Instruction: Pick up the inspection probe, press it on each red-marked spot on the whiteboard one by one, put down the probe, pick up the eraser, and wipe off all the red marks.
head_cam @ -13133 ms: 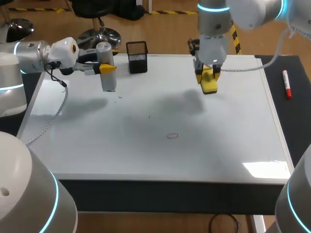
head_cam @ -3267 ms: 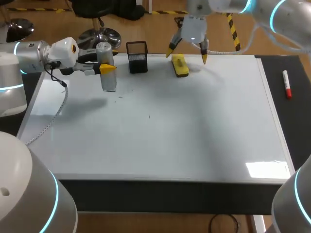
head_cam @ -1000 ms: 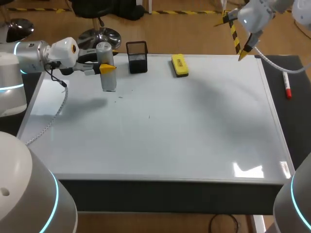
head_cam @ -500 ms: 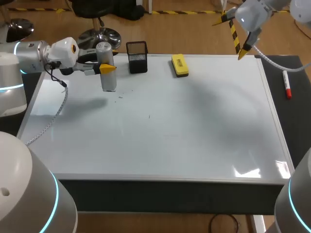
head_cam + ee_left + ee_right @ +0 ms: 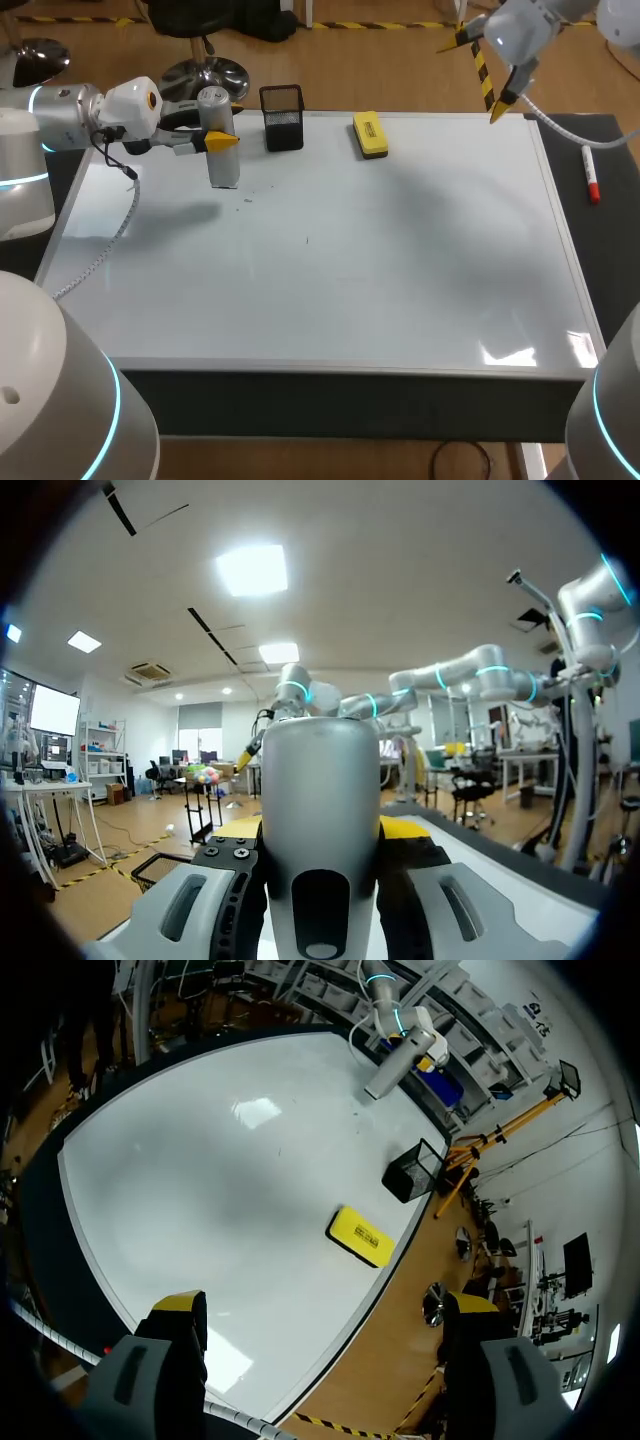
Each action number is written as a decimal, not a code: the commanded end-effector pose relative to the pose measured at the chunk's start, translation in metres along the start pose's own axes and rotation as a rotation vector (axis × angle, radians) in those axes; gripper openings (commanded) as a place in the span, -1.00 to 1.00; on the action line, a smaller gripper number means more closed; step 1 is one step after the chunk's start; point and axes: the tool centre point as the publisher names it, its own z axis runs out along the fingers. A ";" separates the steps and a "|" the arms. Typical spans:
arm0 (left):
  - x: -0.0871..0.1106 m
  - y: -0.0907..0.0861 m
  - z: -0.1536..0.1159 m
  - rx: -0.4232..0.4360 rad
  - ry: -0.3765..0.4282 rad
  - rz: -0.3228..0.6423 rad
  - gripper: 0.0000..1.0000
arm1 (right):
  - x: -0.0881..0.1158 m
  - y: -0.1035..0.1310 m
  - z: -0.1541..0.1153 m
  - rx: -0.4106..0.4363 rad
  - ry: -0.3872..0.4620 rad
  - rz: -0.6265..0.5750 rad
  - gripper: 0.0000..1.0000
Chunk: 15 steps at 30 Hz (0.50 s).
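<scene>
The grey cylindrical inspection probe (image 5: 219, 140) is upright over the whiteboard's (image 5: 330, 270) back left, with my left gripper (image 5: 222, 141) shut on it from the side. In the left wrist view the probe (image 5: 320, 810) fills the space between the fingers (image 5: 232, 900). The yellow eraser (image 5: 371, 134) lies flat at the board's back edge. My right gripper (image 5: 473, 78) hangs open and empty, high over the back right corner. From the right wrist view the eraser (image 5: 362, 1237) lies far below the right gripper (image 5: 325, 1305). I see no red marks on the board.
A black mesh holder (image 5: 282, 118) stands at the back edge between probe and eraser. A red marker (image 5: 591, 175) lies on the dark surface right of the board. A grey cable (image 5: 110, 235) trails over the board's left side.
The red ring on the board is gone. My right gripper set the eraser down at the back edge, opened, and rose to the back right. In the last second it barely shifted.
</scene>
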 end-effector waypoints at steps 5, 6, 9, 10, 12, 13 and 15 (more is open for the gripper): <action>-0.023 -0.009 0.012 -0.016 0.049 0.083 -1.00 | 0.000 0.000 -0.001 0.003 0.004 -0.002 1.00; -0.026 -0.011 0.014 -0.014 0.055 0.087 -1.00 | 0.000 0.000 -0.001 0.003 0.004 -0.002 1.00; -0.036 -0.018 0.021 -0.017 0.083 0.109 -1.00 | 0.000 0.000 -0.001 0.003 0.004 -0.002 1.00; -0.040 -0.021 0.023 -0.007 0.092 0.110 -1.00 | 0.000 0.000 -0.001 0.003 0.004 -0.002 1.00; -0.046 -0.026 0.026 -0.001 0.099 0.119 -1.00 | 0.000 0.000 -0.001 0.003 0.004 -0.002 1.00; -0.050 -0.028 0.028 0.001 0.107 0.124 -1.00 | 0.000 0.000 -0.001 0.003 0.004 -0.002 1.00; -0.056 -0.033 0.032 0.003 0.114 0.134 -1.00 | 0.000 0.000 -0.001 0.003 0.004 -0.002 1.00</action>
